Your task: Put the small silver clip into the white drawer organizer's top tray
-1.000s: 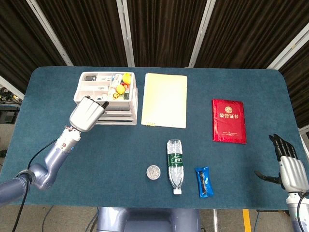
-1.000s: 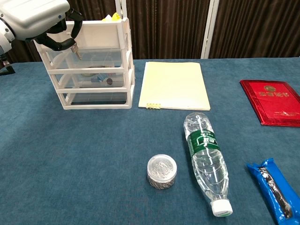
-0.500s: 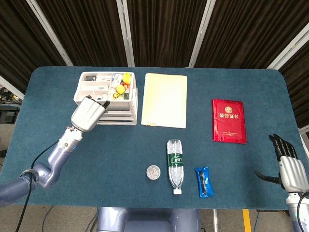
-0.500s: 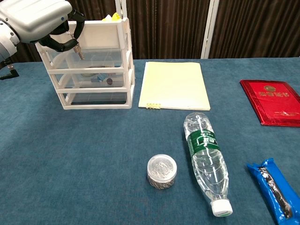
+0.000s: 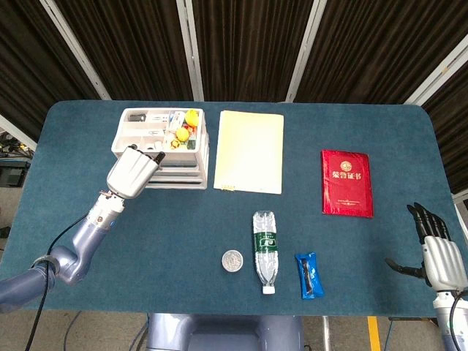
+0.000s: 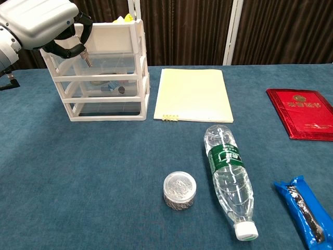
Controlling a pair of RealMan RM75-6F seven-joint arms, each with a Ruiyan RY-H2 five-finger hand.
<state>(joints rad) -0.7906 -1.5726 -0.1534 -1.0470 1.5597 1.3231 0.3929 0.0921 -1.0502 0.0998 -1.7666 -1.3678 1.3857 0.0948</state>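
The white drawer organizer [image 5: 191, 162] [image 6: 140, 73] stands at the table's back left, its top tray [image 5: 126, 134] full of small items. My left hand [image 5: 132, 172] [image 6: 44, 23] hovers at the organizer's front, level with the top drawer. It pinches a small silver clip [image 6: 86, 57], which hangs down from the dark fingertips in front of the clear drawer face. In the head view the clip is too small to make out. My right hand [image 5: 437, 252] hovers near the table's right edge, toward the front, fingers spread, holding nothing.
A cream notebook [image 5: 250, 150] lies right of the organizer, a red booklet [image 5: 346, 183] further right. Near the front lie a water bottle [image 5: 265, 250], a round clear container [image 5: 233, 260] and a blue wrapped bar [image 5: 308, 275].
My left hand has shifted slightly, with the clip still pinched. The right hand has stayed put.
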